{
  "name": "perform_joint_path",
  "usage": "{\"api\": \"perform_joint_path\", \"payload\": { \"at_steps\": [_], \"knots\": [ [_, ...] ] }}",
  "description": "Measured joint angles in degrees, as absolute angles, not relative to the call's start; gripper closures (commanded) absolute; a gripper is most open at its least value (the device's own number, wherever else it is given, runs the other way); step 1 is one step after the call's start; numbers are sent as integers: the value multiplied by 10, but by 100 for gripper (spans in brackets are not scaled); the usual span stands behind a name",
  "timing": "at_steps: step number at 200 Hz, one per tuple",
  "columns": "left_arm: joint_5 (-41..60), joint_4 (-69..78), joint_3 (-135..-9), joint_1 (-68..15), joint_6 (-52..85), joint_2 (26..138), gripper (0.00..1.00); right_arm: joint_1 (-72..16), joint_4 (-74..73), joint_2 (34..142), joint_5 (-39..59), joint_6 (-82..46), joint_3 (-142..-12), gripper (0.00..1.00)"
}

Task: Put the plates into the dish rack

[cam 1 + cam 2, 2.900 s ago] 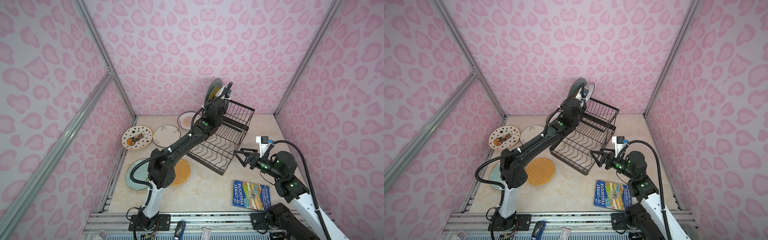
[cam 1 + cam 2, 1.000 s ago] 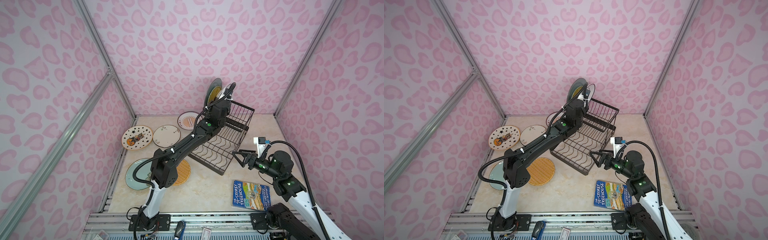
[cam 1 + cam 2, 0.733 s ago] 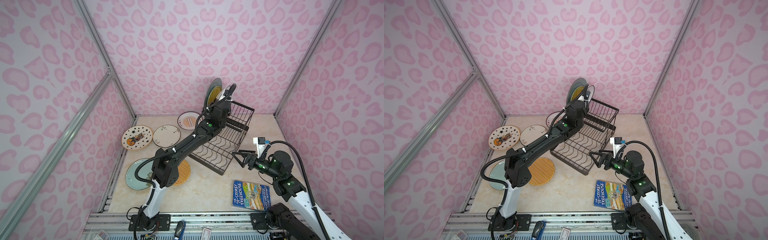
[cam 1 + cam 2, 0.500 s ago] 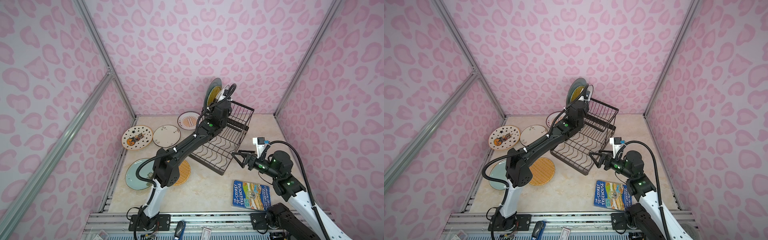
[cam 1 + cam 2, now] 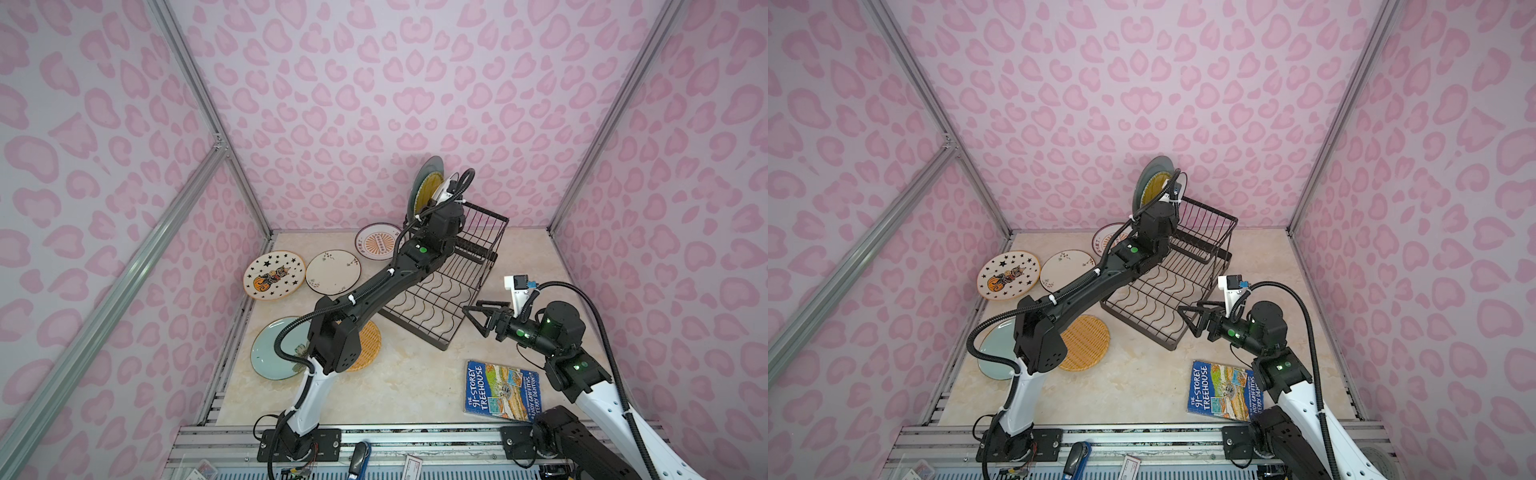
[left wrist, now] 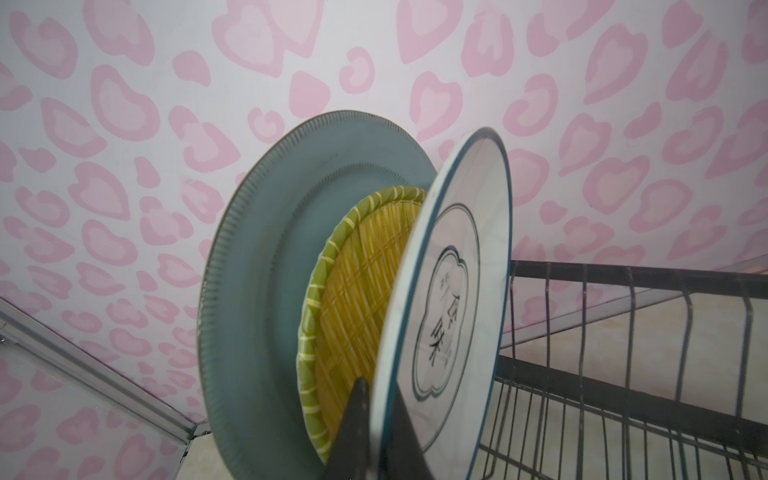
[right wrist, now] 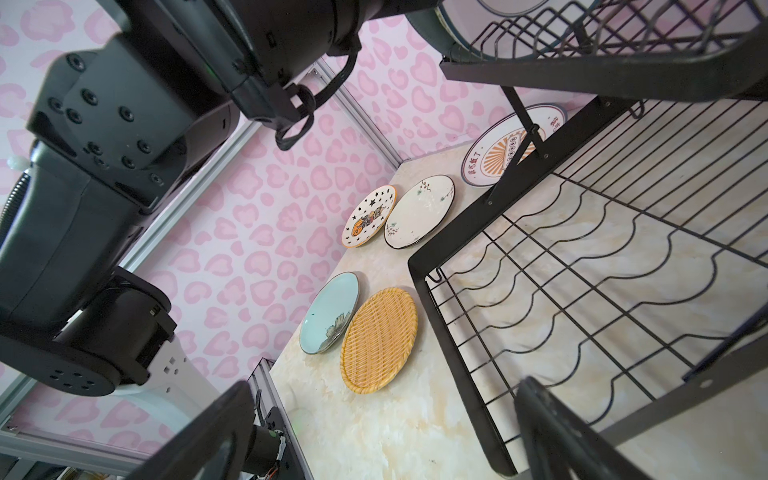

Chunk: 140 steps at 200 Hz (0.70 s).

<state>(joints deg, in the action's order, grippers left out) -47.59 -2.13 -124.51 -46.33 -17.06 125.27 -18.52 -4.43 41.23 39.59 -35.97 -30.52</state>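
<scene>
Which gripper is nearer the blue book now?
Right: right gripper hovers open beyond the book; left gripper is far back, clamping the white plate at the dish rack.

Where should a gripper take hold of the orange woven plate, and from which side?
Probably its raised rim at the near edge, from above: the orange woven plate lies flat, the pale green plate crowds its left and the dish rack its right.

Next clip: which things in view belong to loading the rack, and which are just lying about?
Belongs to the job: dish rack; teal-grey plate and yellow woven plate, standing in it; ring plate in the left gripper; star plate, sprig plate, sunburst plate, pale green floral plate, orange woven plate, flat on the table.
Lying about: blue book.
</scene>
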Motion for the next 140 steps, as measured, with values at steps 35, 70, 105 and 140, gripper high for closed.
{"api": "perform_joint_path", "payload": {
  "at_steps": [35,70,105,140],
  "knots": [
    [-477,-35,-1260,-463,-163,1260,94,-185,-43,410,397,-354,-305,3],
    [-484,-52,-1270,-463,-156,1261,79,-185,-39,408,397,-352,-305,3],
    [-491,-59,-1273,-463,-155,1261,72,-185,-37,408,397,-351,-305,3],
    [-502,-59,-1275,-462,-157,1261,66,-185,-37,407,397,-352,-305,3]
  ]
}}
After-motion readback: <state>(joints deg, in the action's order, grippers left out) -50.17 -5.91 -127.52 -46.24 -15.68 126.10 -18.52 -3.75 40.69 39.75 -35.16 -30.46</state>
